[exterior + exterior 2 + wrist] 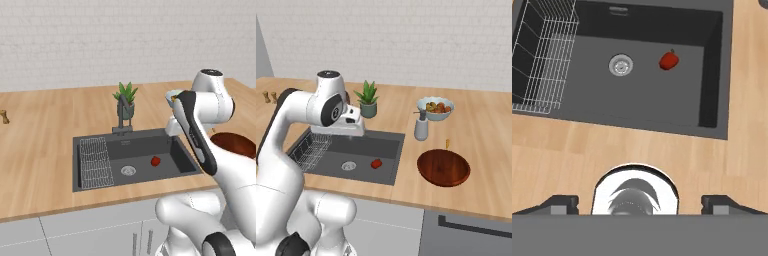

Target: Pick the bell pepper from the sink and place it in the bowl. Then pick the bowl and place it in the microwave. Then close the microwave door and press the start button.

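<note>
The small glossy red bell pepper point(155, 161) point(376, 163) point(669, 60) lies on the floor of the dark grey sink point(142, 150) point(363, 149) point(662, 100), right of the round steel drain point(620, 65). On the counter right of the sink rests the shallow reddish-brown bowl point(443, 167) point(235, 144), with nothing in it. My gripper point(645, 204) hangs high over the sink's near edge, open, its fingertips point(562, 202) set wide apart with nothing between them. The microwave and its door are out of view.
A wire rack point(95, 162) point(308, 150) point(542, 55) fills the sink's left part. Behind the basin stand a dark faucet point(122, 117) and a potted plant point(126, 100) point(367, 99). A soap dispenser point(421, 127) and a pale fruit bowl point(435, 107) sit behind the reddish-brown bowl.
</note>
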